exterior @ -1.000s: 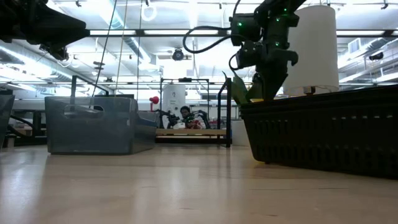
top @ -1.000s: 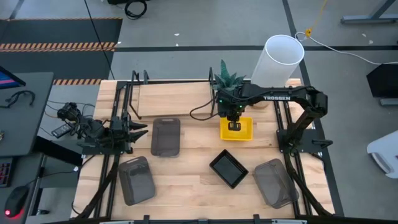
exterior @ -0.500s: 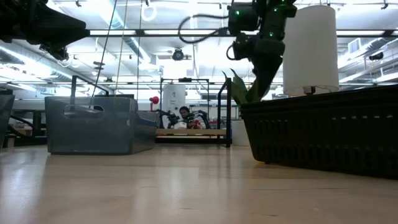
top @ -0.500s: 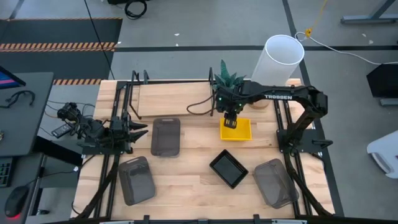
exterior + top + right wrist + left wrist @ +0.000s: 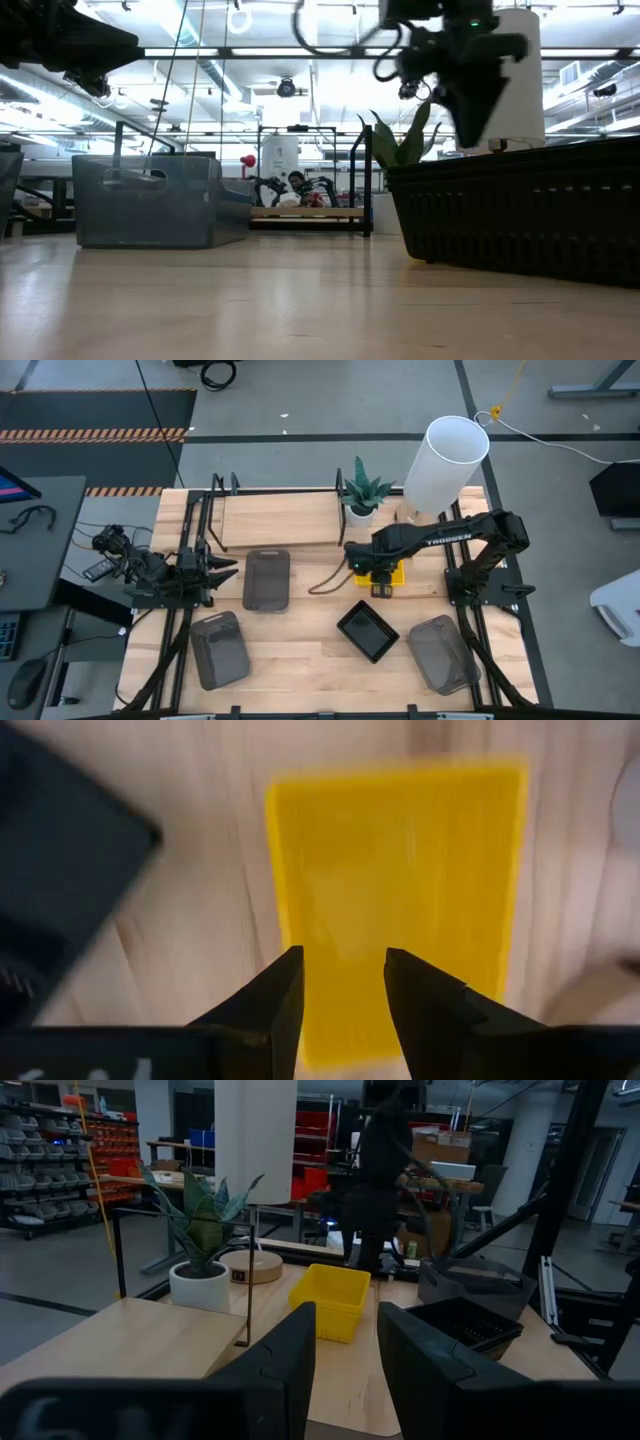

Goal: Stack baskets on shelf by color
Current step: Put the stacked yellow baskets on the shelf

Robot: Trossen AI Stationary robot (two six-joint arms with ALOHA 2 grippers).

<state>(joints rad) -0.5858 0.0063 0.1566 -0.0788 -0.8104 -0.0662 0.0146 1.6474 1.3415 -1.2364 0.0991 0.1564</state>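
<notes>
Overhead and right wrist cameras both look down on the yellow basket (image 5: 400,900).

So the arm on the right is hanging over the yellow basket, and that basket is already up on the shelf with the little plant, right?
Not quite. The right gripper does hang over the yellow basket, fingers apart, but the basket sits on the wooden tabletop, not on the shelf. The high view shows it in front of the shelf; the plant stands at the shelf's end.
</notes>
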